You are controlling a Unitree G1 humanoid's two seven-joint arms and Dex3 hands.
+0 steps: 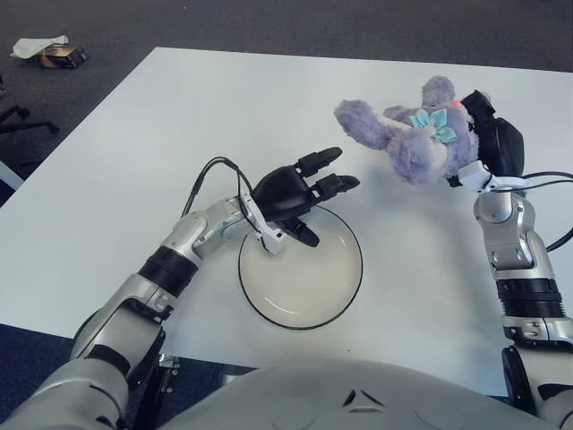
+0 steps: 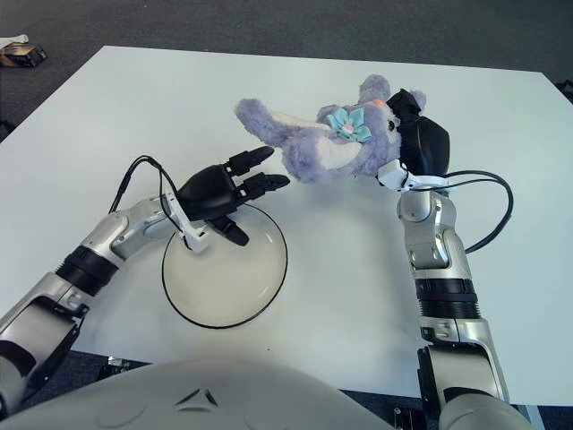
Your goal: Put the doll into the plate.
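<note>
A purple plush doll (image 1: 407, 143) with a teal flower bow hangs just above the white table (image 1: 161, 134) at the far right. My right hand (image 1: 474, 139) is shut on its head end, and its long ears stretch out to the left. A shallow white plate with a black rim (image 1: 351, 285) lies near the front edge at the centre. At the plate's far left rim is my left hand (image 1: 309, 197). Its fingers are stretched out over the rim and its thumb (image 1: 304, 236) points down into the plate. It holds nothing.
A black cable (image 1: 210, 175) loops over my left forearm, and another runs off my right wrist (image 1: 546, 177). On the carpet beyond the table's far left corner lie a small box and a white sheet (image 1: 49, 52).
</note>
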